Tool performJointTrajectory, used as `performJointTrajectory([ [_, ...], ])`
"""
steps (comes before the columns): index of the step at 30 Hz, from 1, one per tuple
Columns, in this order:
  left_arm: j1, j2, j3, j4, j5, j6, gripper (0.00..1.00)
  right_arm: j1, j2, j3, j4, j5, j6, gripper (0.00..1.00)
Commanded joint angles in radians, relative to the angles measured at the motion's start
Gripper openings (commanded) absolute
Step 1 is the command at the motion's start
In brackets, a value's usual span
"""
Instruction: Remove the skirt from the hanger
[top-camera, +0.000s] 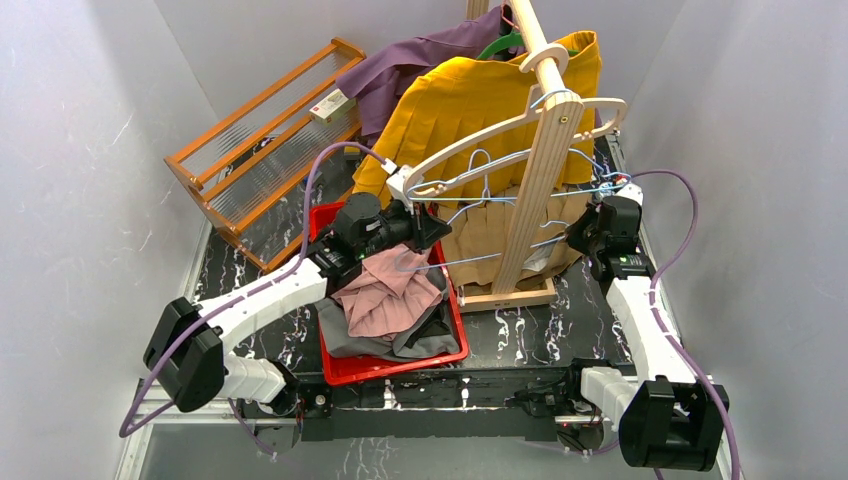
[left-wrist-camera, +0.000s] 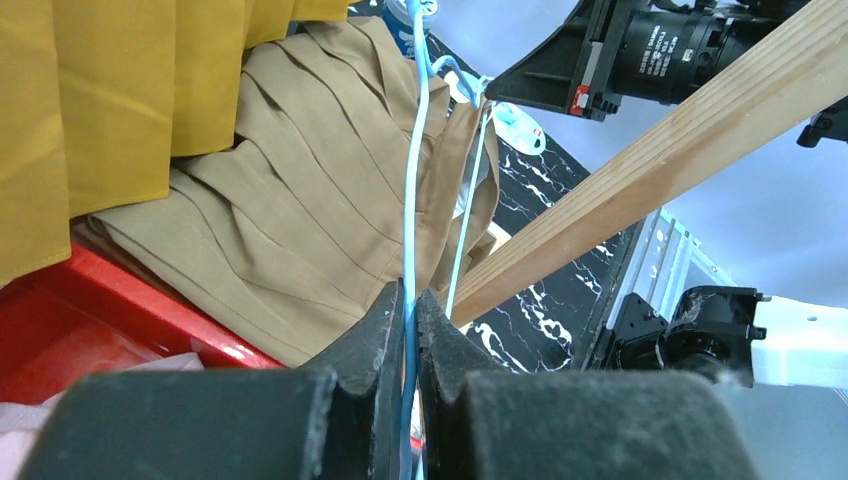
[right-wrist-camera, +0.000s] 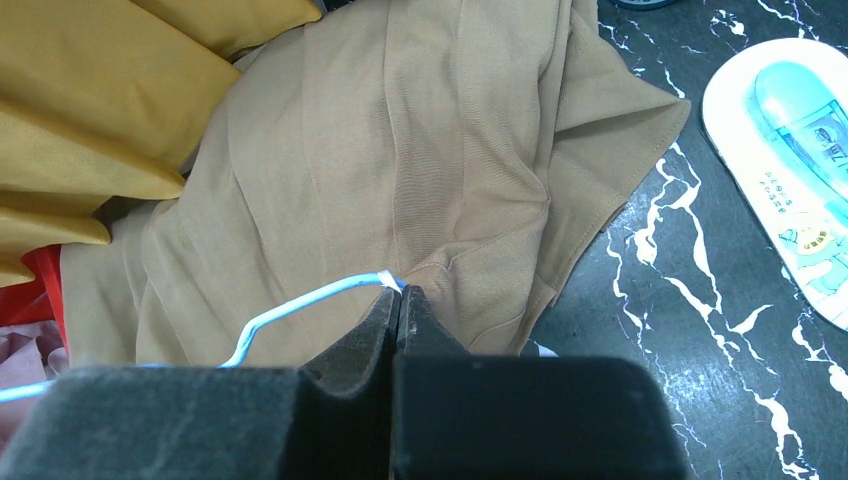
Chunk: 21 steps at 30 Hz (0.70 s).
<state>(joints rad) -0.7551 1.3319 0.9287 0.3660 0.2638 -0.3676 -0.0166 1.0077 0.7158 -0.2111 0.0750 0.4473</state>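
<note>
The left gripper pinches the blue wire hanger beside the tan skirt, which hangs on the wooden rack. The right gripper is pressed together where the wire's end meets the fabric.

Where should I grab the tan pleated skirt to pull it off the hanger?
Probably pinch the tan pleated skirt at its loose folded edge beside the light blue wire hanger tip, coming from the right: there the cloth juts free over the black marble table.
</note>
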Motion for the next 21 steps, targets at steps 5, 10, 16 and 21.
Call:
performJointTrajectory([
  [5, 0.012, -0.112, -0.022, 0.043, -0.062, -0.018, 0.0, -0.016, 0.005, 0.055, -0.023, 0.103, -0.015, 0.21],
  [10, 0.014, -0.143, -0.046, 0.076, -0.105, -0.058, 0.0, -0.017, -0.021, 0.046, -0.039, 0.107, -0.026, 0.26],
  [16, 0.016, -0.131, -0.055, 0.111, -0.096, -0.118, 0.0, -0.016, -0.056, 0.054, -0.066, 0.072, -0.079, 0.32],
  [21, 0.019, -0.13, -0.044, 0.08, -0.096, -0.107, 0.0, -0.016, -0.097, 0.043, -0.042, 0.047, -0.067, 0.56],
])
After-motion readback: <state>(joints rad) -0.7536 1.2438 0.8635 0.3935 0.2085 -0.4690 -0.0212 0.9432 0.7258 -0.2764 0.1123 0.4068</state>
